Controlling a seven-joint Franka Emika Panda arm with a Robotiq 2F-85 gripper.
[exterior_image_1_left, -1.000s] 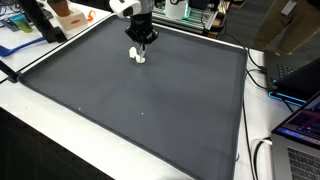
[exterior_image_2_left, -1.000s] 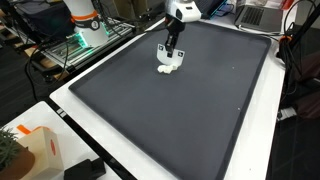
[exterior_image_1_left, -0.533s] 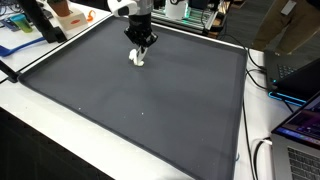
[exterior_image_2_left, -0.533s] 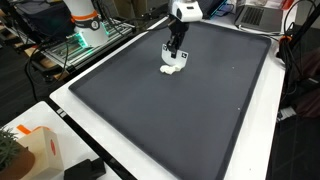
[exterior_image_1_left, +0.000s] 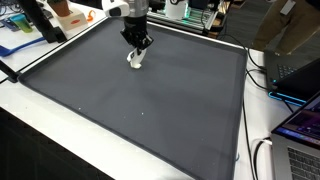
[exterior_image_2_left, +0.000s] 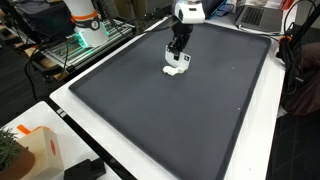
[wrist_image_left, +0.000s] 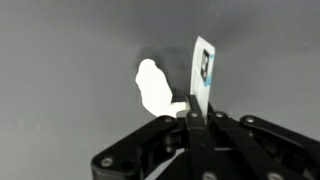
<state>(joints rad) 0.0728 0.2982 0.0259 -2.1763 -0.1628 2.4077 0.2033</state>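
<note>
The fingers (wrist_image_left: 197, 108) are pressed together on the upper edge of a thin white card (wrist_image_left: 204, 70) with a dark printed patch. The card stands upright between them in the wrist view. Just beside it a small white lump (wrist_image_left: 153, 85) lies on the dark mat (exterior_image_1_left: 150, 110). It seems to meet the card near its base, though I cannot tell whether the two are one piece.

In both exterior views the white thing (exterior_image_1_left: 134, 60) (exterior_image_2_left: 175, 69) sits directly under the gripper (exterior_image_1_left: 137, 50) (exterior_image_2_left: 178, 55), near the far edge of the mat. The mat covers most of the tabletop (exterior_image_1_left: 40, 110).

The step in hand looks like a pinch-hold on the card, low over the mat. It is unclear whether the lump is lifted or resting.

Any next move calls for a steady clamp, since the hold is on a thin edge only. A straight lift would keep the card from twisting out or the lump from catching on the mat.
</note>
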